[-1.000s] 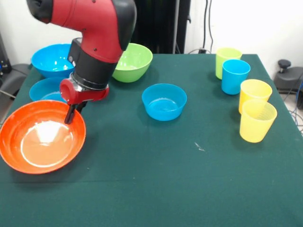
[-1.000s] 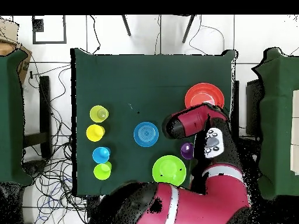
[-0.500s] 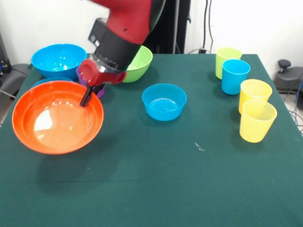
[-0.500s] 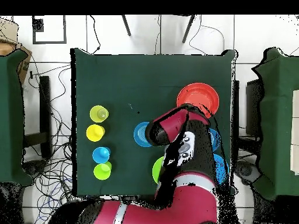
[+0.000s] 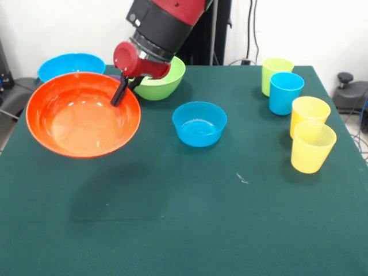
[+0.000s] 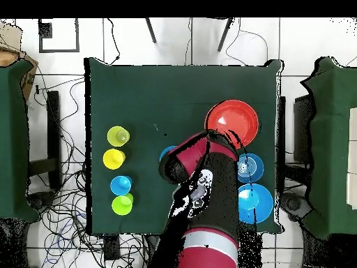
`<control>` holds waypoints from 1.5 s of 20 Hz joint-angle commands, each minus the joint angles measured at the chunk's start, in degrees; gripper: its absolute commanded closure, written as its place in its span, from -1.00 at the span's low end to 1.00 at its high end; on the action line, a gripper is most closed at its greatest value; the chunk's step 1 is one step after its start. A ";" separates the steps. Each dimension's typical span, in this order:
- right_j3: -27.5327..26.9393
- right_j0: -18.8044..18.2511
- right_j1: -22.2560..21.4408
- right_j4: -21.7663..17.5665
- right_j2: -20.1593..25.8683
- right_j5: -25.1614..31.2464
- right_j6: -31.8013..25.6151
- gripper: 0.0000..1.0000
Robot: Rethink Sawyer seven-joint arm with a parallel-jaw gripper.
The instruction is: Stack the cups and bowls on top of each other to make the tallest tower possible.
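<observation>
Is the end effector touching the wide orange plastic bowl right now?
Touching. In the front view the end effector grips the rim of the wide orange plastic bowl, which hangs tilted above the green table.

Orange bowl (image 5: 80, 123), at the gripper (image 5: 121, 92): glossy plastic, smooth, bright highlights inside.
Small blue bowl (image 5: 199, 123), just beside the gripper: glossy plastic.
Lime green bowl (image 5: 164, 76), behind the gripper: shiny plastic.
Yellow cups (image 5: 311, 141), well apart from the gripper: smooth plastic, slightly translucent.
Table cover (image 5: 230, 218): matt dark green cloth.
Arm shell (image 5: 164, 26): smooth red and black plastic.
</observation>
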 commanded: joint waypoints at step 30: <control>4.21 14.15 7.51 10.85 -11.78 -19.88 23.92 1.00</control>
